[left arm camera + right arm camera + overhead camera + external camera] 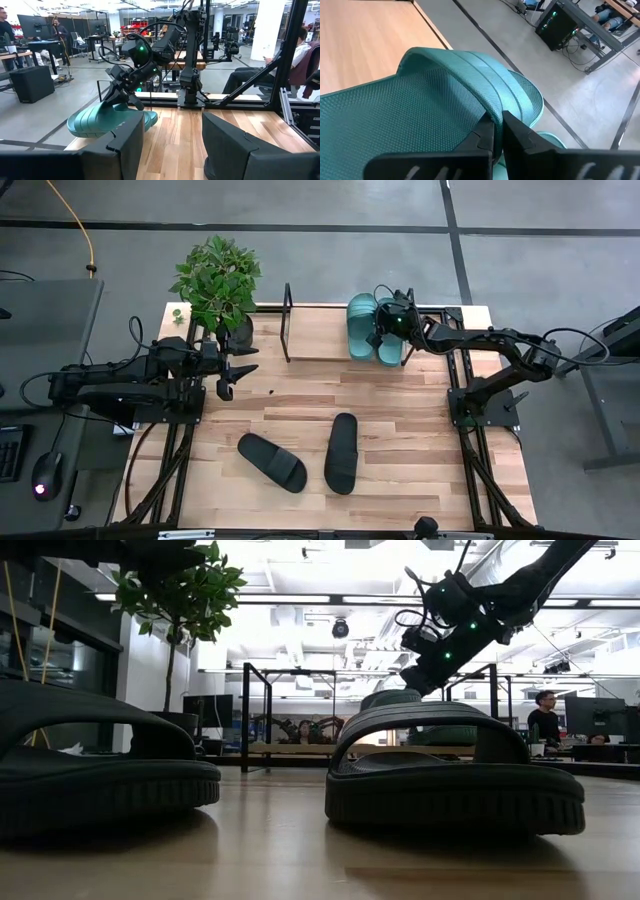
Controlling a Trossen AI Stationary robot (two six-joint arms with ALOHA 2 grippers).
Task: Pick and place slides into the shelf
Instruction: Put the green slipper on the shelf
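Observation:
Two teal-green slides sit at the shelf's [320,345] right end, by the table's far edge: one [361,323] lies on the board, and my right gripper [386,323] is shut on the other [420,100], which also shows in the left wrist view [100,121]. Two black slides [272,461] [342,452] rest sole-down on the tabletop's near half. My left gripper [226,376] waits open at the table's left side, beside the plant. My right gripper pinches the teal slide's ribbed strap [487,102] at its edge between the two fingers [482,135]. The fingers come slanting down from the table's right side. The slide sits tilted over the shelf board [107,120]; whether its sole touches the board I cannot tell.
A potted plant [218,280] stands at the table's far left corner, next to the shelf's black loop frame [288,320]. A second frame [452,330] stands under the right arm. Bare wood lies between the shelf and the black slides. People sit in the room beyond.

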